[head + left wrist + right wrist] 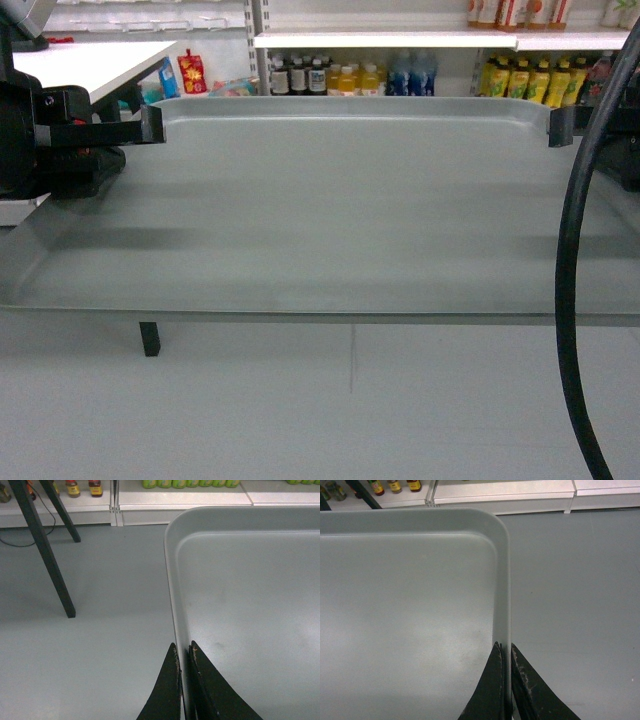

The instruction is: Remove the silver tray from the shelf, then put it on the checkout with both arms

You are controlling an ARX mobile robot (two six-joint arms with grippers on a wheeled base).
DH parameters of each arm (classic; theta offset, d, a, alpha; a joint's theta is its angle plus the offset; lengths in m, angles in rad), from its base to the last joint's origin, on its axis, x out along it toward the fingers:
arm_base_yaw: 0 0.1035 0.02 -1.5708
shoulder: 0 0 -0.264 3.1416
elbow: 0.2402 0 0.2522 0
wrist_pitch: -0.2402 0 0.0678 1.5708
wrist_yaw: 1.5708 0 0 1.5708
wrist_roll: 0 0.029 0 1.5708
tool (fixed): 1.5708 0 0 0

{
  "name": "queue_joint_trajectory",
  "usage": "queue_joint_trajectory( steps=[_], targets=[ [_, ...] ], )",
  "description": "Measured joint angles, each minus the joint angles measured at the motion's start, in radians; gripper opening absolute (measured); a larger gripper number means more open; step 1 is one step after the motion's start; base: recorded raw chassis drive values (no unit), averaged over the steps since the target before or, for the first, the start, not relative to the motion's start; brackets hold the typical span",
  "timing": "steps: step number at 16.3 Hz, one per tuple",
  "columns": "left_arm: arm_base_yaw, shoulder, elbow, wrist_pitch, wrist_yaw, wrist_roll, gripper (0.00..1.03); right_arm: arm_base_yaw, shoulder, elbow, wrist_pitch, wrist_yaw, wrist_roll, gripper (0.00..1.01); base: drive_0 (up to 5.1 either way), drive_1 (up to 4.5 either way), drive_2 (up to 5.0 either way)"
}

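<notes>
The large rectangular grey-silver metal tray (330,210) hangs in mid-air over the grey floor (90,630), carried level between both arms. Left hand (184,652) is clamped on the tray's left rim, fingers pinching either side; right hand (505,652) is clamped on the right rim the same way. So the lift off the shelf looks done. Still to come: reaching the flat white bench (95,60) at upper left, probably the checkout, and setting the tray down.
</notes>
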Motion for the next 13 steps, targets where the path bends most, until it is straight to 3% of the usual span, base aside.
queue_joint_trajectory(
  steps=[13],
  targets=[
    [0.003, 0.000, 0.000, 0.003, 0.001, 0.000, 0.03, 0.000, 0.000, 0.000, 0.005, -0.003, 0.000, 0.03, -4.9, 2.40, 2.4]
  ],
)
